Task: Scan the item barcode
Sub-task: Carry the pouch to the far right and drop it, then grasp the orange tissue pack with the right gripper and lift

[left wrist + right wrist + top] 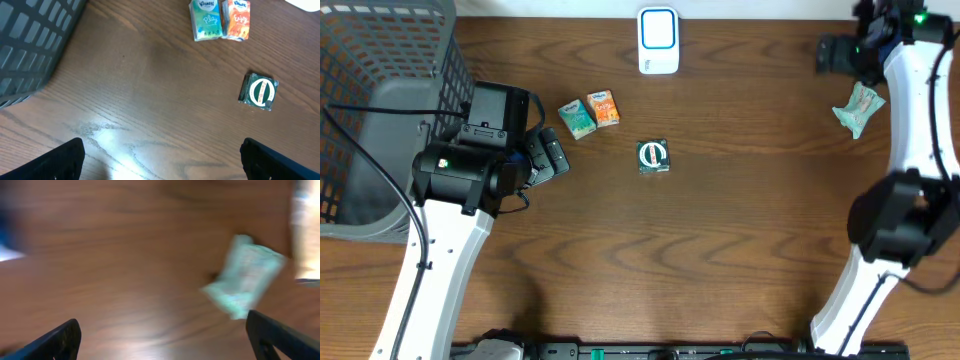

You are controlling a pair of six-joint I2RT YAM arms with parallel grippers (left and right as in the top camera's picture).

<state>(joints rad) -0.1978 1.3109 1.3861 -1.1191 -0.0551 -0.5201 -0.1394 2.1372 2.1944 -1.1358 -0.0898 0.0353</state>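
Crumpled pale-green packet (858, 108) lies on the table (720, 250), both arms' jaws wide apart

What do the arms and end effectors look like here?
Both the left arm and right arm have white tubular links, bulky black joint housings and small green lights. A black cable runs beside the left arm. The left end effector and right end effector are black.

dark brown wood-grain table (720, 250), extending on all sides of the left claw (553, 157). grey mesh basket (380, 60) at the table corner, to the claw's left. a pale sheen of reflected light (100, 132) on the wood just ahead of the claw.
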